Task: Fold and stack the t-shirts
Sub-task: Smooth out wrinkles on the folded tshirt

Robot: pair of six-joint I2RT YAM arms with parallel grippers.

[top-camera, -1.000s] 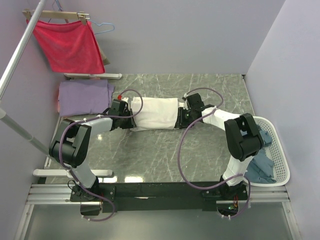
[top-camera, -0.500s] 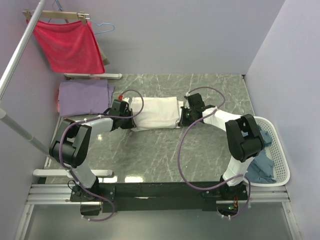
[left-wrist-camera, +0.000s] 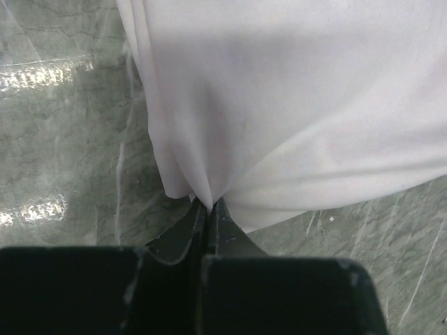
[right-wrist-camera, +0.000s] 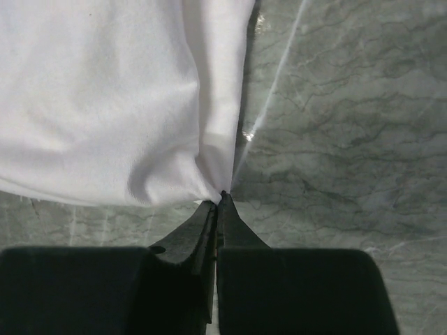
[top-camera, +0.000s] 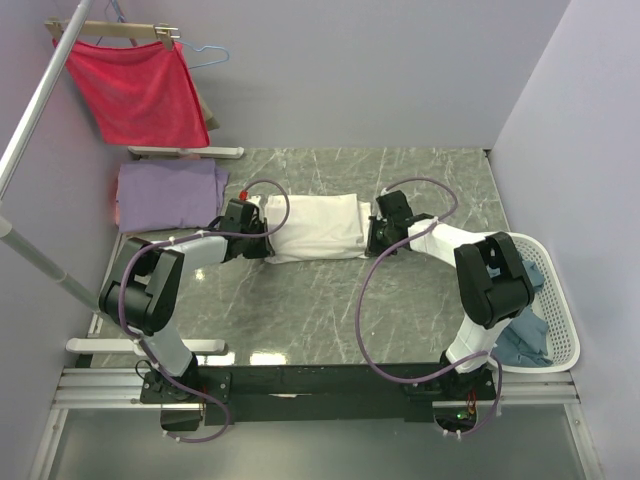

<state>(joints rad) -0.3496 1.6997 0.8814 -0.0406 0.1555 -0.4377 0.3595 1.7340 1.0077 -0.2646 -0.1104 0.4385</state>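
The left end effector is pinching the folded white t-shirt at its 9 o'clock edge, and the right end effector is clamping its 3 o'clock edge, at the middle of the bench. The lavender t-shirt is lying at 10 o'clock, and the grey-blue t-shirt is sitting in the basket at 4 o'clock.

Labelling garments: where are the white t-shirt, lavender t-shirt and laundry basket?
white t-shirt (top-camera: 312, 225): top view, middle of cloth.
lavender t-shirt (top-camera: 168, 193): top view, middle of cloth.
laundry basket (top-camera: 563, 310): top view, right rim.

White t-shirt, veined grey-green table
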